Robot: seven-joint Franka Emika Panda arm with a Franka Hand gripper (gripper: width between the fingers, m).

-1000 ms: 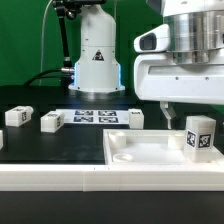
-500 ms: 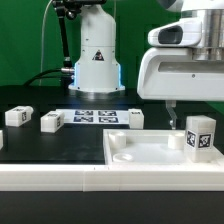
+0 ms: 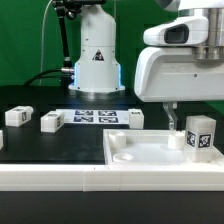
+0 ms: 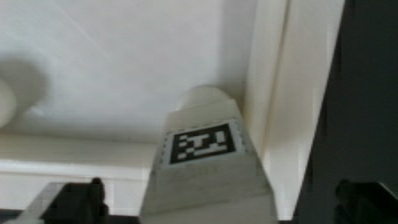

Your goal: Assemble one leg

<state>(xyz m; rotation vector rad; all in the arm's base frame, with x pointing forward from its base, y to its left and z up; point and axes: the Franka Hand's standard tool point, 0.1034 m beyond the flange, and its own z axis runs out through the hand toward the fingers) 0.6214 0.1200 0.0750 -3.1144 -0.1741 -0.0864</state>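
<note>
Overhead, the gripper [image 4: 217, 197] hangs with its fingers [image 4: 79, 198] spread wide, gripping nothing. Directly below stands the leg [image 3: 200, 133], apparently untouched, upright in the tray [image 3: 140, 152] near the table's front edge.

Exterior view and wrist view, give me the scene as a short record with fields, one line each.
arm: Franka arm at the exterior view's right, above the tray-like piece
gripper: gripper open, jaws spread either side of the leg, not touching it
standing leg: leg upright on the tray-like piece, tag facing the camera
loose legs: three lying on the black table, left leg, middle leg, right leg
marker board: marker board flat on the table, behind the legs
</note>
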